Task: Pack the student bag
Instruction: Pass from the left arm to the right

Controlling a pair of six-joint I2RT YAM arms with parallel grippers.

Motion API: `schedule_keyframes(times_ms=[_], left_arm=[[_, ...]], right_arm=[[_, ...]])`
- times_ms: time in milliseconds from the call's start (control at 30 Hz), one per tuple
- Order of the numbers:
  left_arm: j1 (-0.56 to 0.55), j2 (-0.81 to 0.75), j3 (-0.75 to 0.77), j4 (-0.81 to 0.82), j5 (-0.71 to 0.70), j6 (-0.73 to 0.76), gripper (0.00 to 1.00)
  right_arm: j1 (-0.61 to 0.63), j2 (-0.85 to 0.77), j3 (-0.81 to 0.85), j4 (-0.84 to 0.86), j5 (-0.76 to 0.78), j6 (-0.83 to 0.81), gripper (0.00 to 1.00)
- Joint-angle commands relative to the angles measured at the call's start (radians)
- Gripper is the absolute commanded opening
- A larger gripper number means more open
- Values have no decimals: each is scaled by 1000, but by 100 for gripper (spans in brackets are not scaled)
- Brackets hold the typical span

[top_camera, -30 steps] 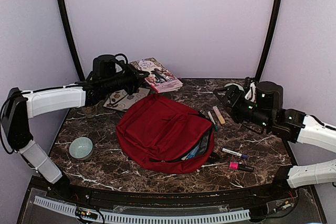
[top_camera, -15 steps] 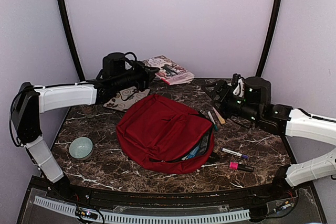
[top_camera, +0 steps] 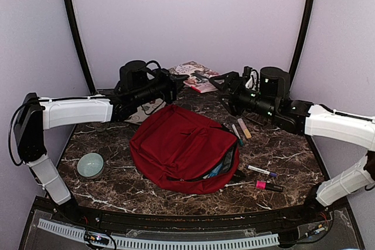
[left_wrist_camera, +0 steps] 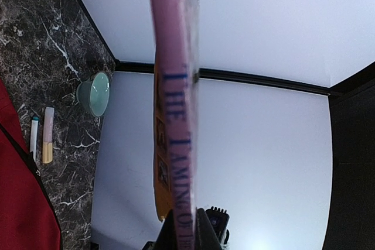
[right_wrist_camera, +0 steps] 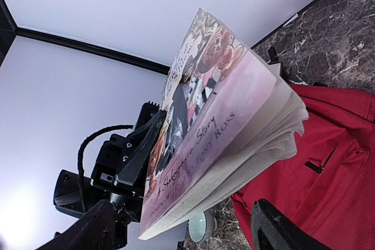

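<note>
The large dark-red soft fabric backpack [top_camera: 181, 144] lies flat at the centre of the dark marbled worktop [top_camera: 111, 188]. Its zip gapes along the lower right edge, where something blue shows inside.

Above it, the pink-spined paperback book [top_camera: 196, 75] has left the back of the worktop. It hangs in the air at upper centre, pinched at one end by the left claw [top_camera: 174, 80], which is pressed together on it. The right claw [top_camera: 218, 82] has swung in from the right of the frame to meet it. Its jaws are spread, one on each side of the book's free end, and are not closed on it. This looks like a handover or a two-handed hold before the book goes into the open bag.

Counted:
- **Backpack:** one.
- **Book:** one.
- **Marker pens:** four, two just off the bag's upper right [top_camera: 239, 129], and a white-and-purple one [top_camera: 262, 171] and a pink-and-black one [top_camera: 268, 186] at the lower right.
- **Pale green bowls:** one at the lower left [top_camera: 91, 165]. The left wrist view shows another bowl [left_wrist_camera: 94, 93] near the wall by the two markers.
- **Flat swirl-patterned piece:** one [top_camera: 143, 109], half under the left arm.
</note>
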Motion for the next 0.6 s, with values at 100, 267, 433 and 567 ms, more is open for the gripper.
schedule_keyframes(times_ms=[100,267,433,567], left_arm=[[-18,-55,-34,103,-23,-46,0],[-29,-55,-40,110,-25,-50,0],[-41,-60,-38,98,-28,-43,0],[-46,-58,-48,96,-18,-49,0]], right_arm=[[5,12,43,40,-7,8,64],[3,16,49,33,15,5,53],[-5,24,60,30,8,-4,33],[-9,10,30,42,7,9,18]])
